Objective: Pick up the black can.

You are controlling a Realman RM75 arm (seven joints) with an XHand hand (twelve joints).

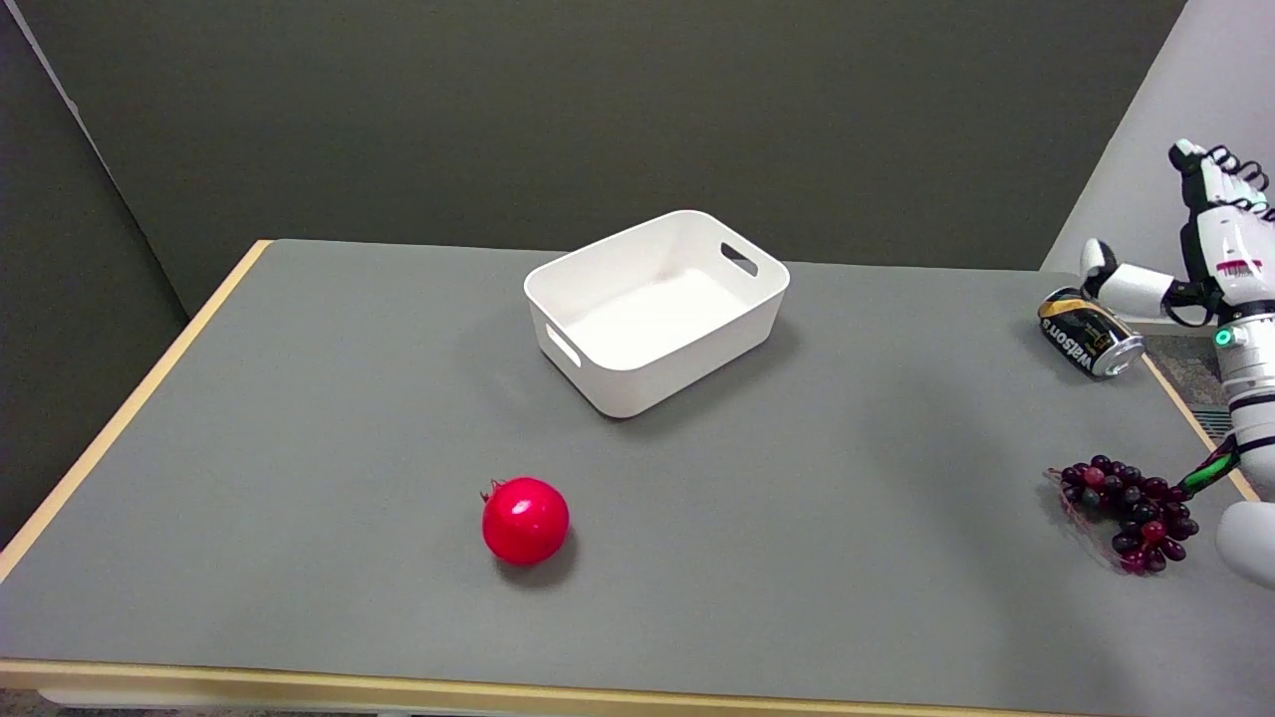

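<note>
Black can [1089,332], one, lies on its side beside the empty, spread right hand [1200,254].

I'm working in what reads as a robotics lab or test cell, not a home or kitchen. In front of me is a flat grey-topped table with a pale wood edge [129,408], boxed in by plain dark olive partition panels [598,110] from nine o'clock round to twelve, with a light grey wall panel [1126,169] at two o'clock. The few things laid out look like staged props: an empty white plastic bin with cut-out handles [608,388] at twelve o'clock, a glossy red pomegranate [525,521] nearer me, and a bunch of dark purple grapes [1126,508] at three o'clock.
</note>
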